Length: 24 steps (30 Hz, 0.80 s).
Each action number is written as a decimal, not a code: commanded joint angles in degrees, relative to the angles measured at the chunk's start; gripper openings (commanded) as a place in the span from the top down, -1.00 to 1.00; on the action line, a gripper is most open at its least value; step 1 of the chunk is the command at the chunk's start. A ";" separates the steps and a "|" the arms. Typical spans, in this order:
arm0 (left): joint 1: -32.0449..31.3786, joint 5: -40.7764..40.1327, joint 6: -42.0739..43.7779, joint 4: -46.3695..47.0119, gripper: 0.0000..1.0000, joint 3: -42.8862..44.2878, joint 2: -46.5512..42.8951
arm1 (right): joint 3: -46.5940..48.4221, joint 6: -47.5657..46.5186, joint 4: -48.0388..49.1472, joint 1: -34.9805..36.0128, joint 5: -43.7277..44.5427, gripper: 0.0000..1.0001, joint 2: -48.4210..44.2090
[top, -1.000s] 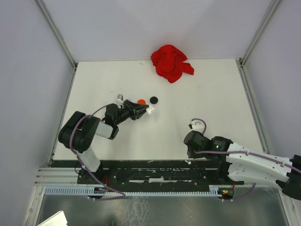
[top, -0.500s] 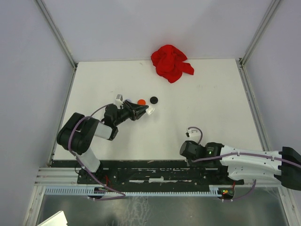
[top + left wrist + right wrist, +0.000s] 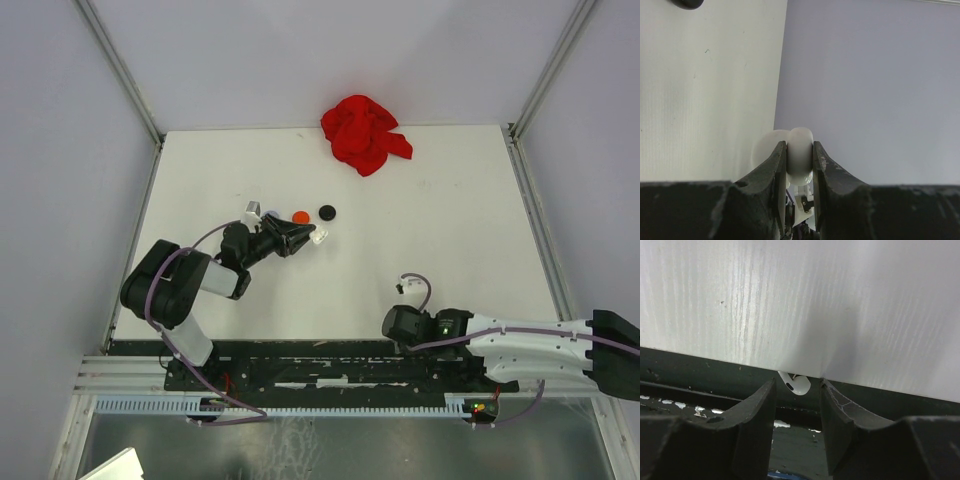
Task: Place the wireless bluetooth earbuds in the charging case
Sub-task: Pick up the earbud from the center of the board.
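My left gripper (image 3: 303, 238) is shut on a white rounded charging case (image 3: 320, 236), held well above the table left of centre. In the left wrist view the case (image 3: 801, 136) sits squeezed between the two dark fingers of the left gripper (image 3: 799, 146). My right gripper (image 3: 398, 325) is at the table's near edge. In the right wrist view it (image 3: 797, 386) is open, and a white stemmed earbud (image 3: 796, 384) lies at the table's front edge between its fingers, touching neither. That earbud is hidden in the top view.
A red disc (image 3: 300, 216) and a black disc (image 3: 327, 211) lie just beyond the left gripper. A small lilac piece lies to their left. A red cloth (image 3: 363, 133) is bunched at the far edge. The black base rail (image 3: 330, 365) runs below the table's front edge.
The right arm has drawn back and down to the table's near edge, with its gripper now over that edge. The left gripper still holds the case in the same spot.
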 commanded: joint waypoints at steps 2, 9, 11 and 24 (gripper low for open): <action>-0.36 -0.65 1.98 4.05 0.94 -0.44 -1.19 | 0.30 0.83 3.82 1.18 0.66 0.04 1.76; -0.36 -0.65 1.95 4.33 0.94 -0.68 -1.04 | 0.20 1.86 4.10 2.03 0.41 0.03 3.39; -0.32 -0.69 1.98 4.41 0.94 -0.74 -0.99 | 0.15 1.87 4.44 2.16 0.30 0.03 3.73; -0.36 -0.76 1.82 5.14 0.94 -1.14 -0.51 | 0.80 1.82 5.56 3.21 -0.11 0.06 7.03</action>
